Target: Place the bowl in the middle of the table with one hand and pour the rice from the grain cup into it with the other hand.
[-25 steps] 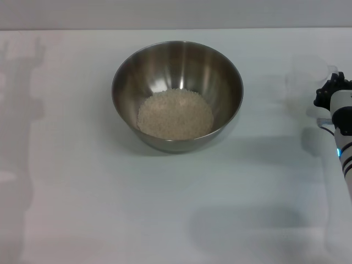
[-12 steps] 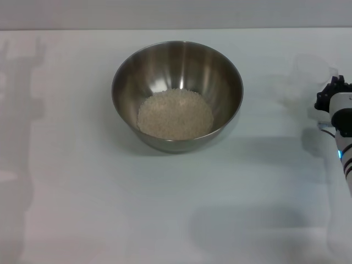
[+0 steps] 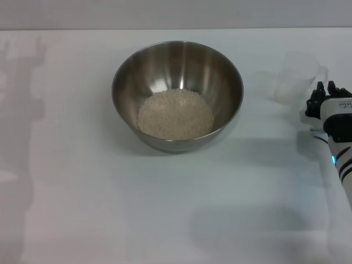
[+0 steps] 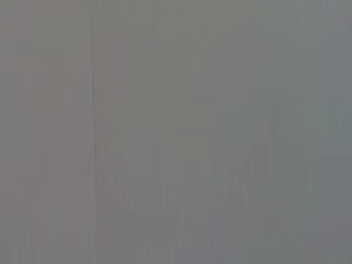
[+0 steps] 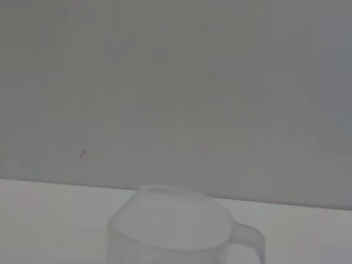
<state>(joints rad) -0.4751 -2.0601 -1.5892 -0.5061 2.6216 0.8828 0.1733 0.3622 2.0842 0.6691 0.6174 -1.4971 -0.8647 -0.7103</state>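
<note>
Rice (image 3: 175, 114) lies as a pale heap in the bottom of the bowl (image 3: 220, 71), which we see standing upright near the middle of the white counter (image 3: 82, 192). We take the bowl as our landmark. To its right, well apart from it, the clear grain cup (image 3: 297, 82) stands upright on the counter, its handle turned away from the bowl. It looks empty to us. Just beyond the cup, on the side away from the bowl, sits the right end effector (image 3: 325, 94); its dark fingers stand slightly parted close to the handle, and we see nothing held between them. In the right wrist view the cup (image 5: 170, 228) stands alone. We cannot see the left end effector.
</note>
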